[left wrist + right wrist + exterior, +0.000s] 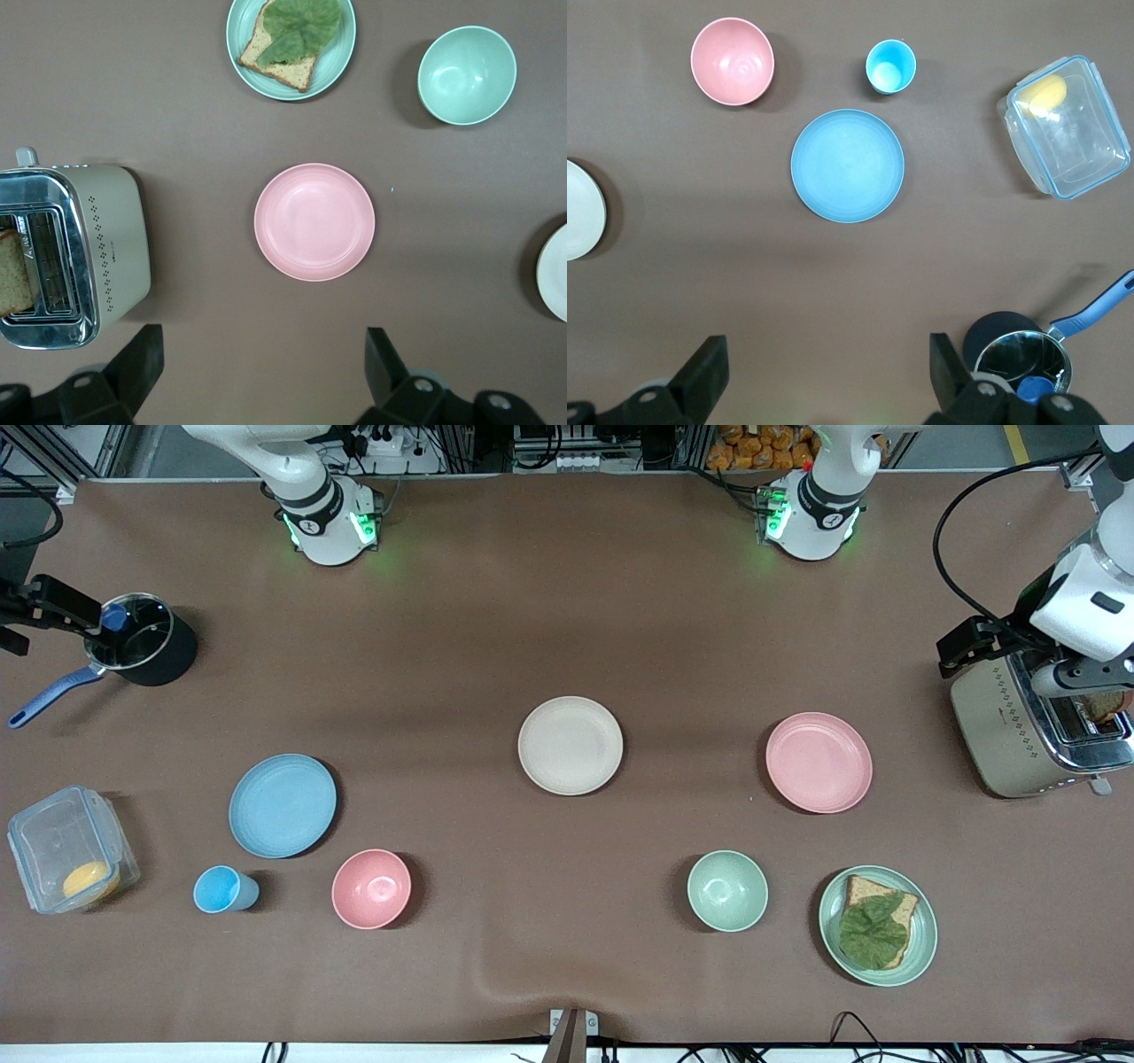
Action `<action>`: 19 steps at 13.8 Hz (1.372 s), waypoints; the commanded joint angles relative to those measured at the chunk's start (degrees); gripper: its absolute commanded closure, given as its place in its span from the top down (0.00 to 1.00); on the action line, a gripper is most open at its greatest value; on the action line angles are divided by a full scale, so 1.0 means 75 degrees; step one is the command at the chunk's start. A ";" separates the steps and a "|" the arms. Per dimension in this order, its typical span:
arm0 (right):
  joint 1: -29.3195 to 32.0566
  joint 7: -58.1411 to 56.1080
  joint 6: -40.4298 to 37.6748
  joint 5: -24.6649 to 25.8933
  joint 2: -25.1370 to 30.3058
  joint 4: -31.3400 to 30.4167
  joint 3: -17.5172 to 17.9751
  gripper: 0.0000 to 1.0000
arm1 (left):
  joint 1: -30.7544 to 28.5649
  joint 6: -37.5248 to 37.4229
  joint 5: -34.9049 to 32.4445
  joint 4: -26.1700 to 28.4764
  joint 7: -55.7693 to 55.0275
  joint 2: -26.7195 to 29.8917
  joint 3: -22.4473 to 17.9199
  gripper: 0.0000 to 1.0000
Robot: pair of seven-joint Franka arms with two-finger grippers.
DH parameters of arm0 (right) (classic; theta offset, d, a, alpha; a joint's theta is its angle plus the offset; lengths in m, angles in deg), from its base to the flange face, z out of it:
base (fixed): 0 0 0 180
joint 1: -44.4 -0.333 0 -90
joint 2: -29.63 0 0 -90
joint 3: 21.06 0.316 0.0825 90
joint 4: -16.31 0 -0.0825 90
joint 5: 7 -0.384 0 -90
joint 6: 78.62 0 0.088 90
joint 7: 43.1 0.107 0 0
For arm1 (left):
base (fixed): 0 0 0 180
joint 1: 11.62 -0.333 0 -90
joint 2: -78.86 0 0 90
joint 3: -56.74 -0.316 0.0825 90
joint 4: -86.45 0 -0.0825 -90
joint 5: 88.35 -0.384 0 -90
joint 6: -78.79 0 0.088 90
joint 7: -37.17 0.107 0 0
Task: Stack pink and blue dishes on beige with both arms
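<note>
The cream-beige plate (570, 745) lies bare at the middle of the table. The pale pink plate (819, 762) lies toward the left arm's end and the light blue plate (283, 805) toward the right arm's end; both are bare. High above the table beside the pink plate (314, 221), my left gripper (263, 363) hangs open with nothing between its fingers. My right gripper (828, 372) is also open and holds nothing, high above the table beside the blue plate (847, 165). Neither gripper touches a plate.
A toaster (1036, 717) with bread stands at the left arm's end. A green bowl (727, 890) and a green plate with a sandwich (877, 925) lie nearer the front camera. A pink bowl (371, 888), blue cup (221, 889), plastic box (71, 859) and black pot (142, 651) sit at the right arm's end.
</note>
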 commanded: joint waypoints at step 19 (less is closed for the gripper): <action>-0.0007 0.0056 0.0010 0.0060 0.0037 -0.0062 0.0000 1.00 | -0.1104 0.3253 0.0317 0.2816 0.0479 -0.0439 0.0006 1.00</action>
